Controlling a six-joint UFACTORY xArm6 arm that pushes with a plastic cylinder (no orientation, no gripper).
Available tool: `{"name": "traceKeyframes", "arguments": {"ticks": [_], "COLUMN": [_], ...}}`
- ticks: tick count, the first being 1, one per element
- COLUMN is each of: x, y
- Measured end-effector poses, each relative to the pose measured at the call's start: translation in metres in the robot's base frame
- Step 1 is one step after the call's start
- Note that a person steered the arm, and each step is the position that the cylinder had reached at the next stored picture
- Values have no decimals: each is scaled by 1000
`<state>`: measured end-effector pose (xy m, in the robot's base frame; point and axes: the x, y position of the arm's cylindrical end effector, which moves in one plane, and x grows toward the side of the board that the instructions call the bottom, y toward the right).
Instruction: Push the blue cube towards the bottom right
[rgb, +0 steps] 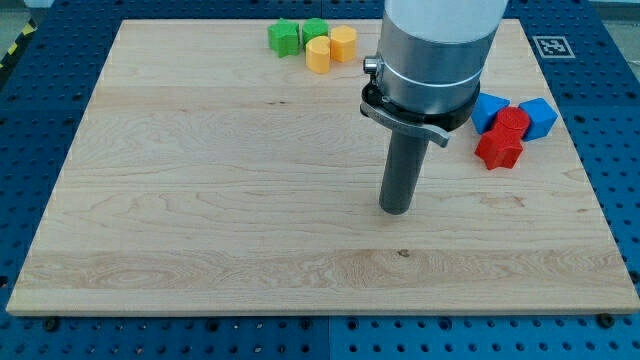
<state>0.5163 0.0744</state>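
My tip (396, 210) is the lower end of a straight dark rod; it has nothing that opens or closes, and it holds nothing. It rests on the pale wooden board (200, 200) a little to the view's right of centre, apart from every block.

Nearest to it, up and to the view's right, sits a tight cluster by the board's right edge. At the front is a red star-shaped block (498, 148); just behind it, touching, is a second red block (513, 119) whose shape I cannot make out. On the cluster's left is a blue block (488, 108), partly hidden behind my arm, its shape unclear. On the cluster's right is the blue cube (540, 117), set against the second red block, close to the board's right edge and in its upper half. It is turned so that one corner points toward the view's bottom; being a cube, it shows no long axis.

Farthest, along the view's top edge, are a yellow cylinder and a yellow hexagonal block side by side, and to their left two green blocks (284, 38) (314, 29), all bunched together.

No container is on the board.
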Motion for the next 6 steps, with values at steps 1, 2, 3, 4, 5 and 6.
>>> {"name": "traceKeyframes", "arguments": {"ticks": [1,2,3,4,5,6], "x": [0,-49,-107,-154,-180,-195], "y": [0,-8,-8,9,54,112]}}
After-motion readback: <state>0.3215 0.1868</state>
